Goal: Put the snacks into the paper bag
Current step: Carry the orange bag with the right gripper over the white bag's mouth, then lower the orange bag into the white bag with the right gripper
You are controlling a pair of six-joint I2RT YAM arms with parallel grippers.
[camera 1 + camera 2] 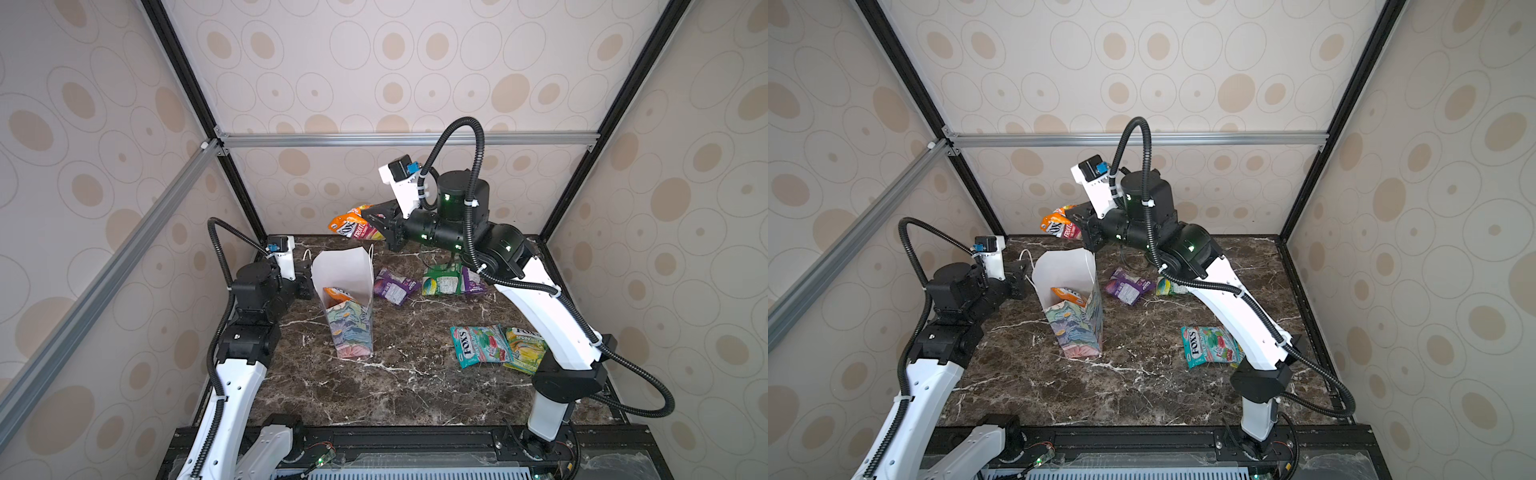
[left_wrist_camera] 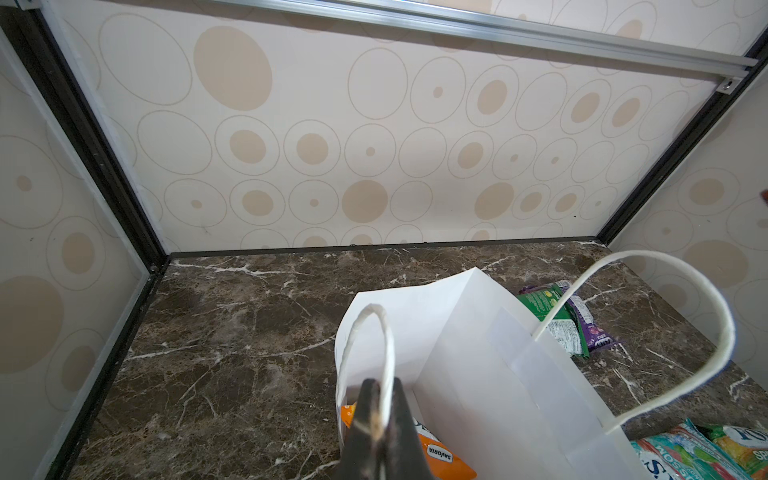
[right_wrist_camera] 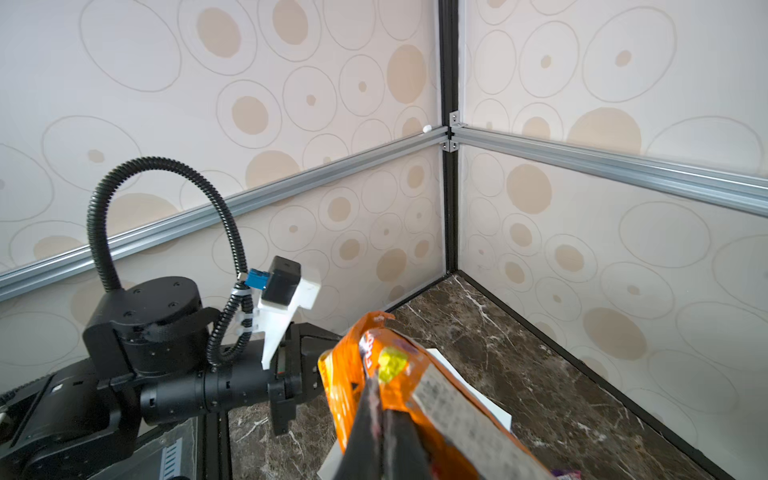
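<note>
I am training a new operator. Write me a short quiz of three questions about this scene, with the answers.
1. True or false: the right gripper holds an orange packet.
2. The bagged packet is: A teal, B orange, C purple.
3. What is the left gripper shut on?

Key: 1 true; 2 B; 3 the bag.

We see glossy crinkly plastic snack packets (image 1: 478,345), matt white paper bag (image 1: 345,270), fuzzy cord handles (image 2: 725,332), polished brown marble-look tabletop (image 1: 395,386), brushed metal rails (image 1: 407,139), ribbed black plastic hose (image 3: 153,163).
</note>
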